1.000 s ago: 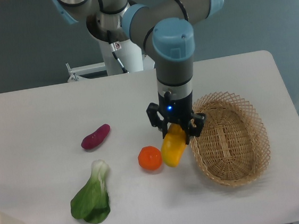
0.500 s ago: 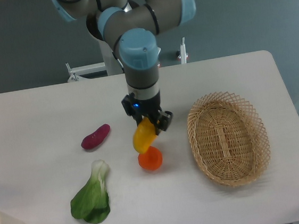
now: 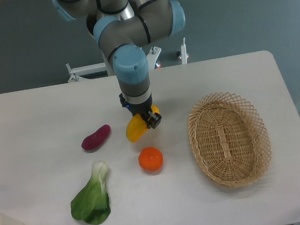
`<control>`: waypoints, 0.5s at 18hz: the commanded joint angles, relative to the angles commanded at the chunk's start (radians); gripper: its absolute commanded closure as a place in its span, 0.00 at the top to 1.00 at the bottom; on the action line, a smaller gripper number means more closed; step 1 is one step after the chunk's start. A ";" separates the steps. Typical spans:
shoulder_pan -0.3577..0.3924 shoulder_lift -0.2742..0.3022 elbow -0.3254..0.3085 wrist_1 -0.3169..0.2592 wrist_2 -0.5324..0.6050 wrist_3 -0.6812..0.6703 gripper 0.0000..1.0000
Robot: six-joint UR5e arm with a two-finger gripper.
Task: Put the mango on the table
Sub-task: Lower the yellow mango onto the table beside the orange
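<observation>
Having swung left, away from the basket [image 3: 230, 139] & past the orange [image 3: 150, 159], now holds mango [image 3: 135, 129] clamped in fingers [image 3: 152, 119] above bare worktop [image 3: 43, 113] near sweet potato [image 3: 95, 137]; prob. ready to lower & release.

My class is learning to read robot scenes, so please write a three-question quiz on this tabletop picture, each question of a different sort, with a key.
1. True or false: the gripper is holding the mango.
2. Which item lies nearest below the mango in the picture? A) the purple sweet potato B) the round orange fruit C) the bok choy
3. Fill in: the wicker basket holds ____ items.

Key
1. True; the fingers are closed on the mango's upper end.
2. B.
3. No; it is empty, standing on the table to the right of the fruit.
</observation>
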 joint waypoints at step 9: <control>-0.003 -0.011 0.005 0.011 -0.002 -0.002 0.80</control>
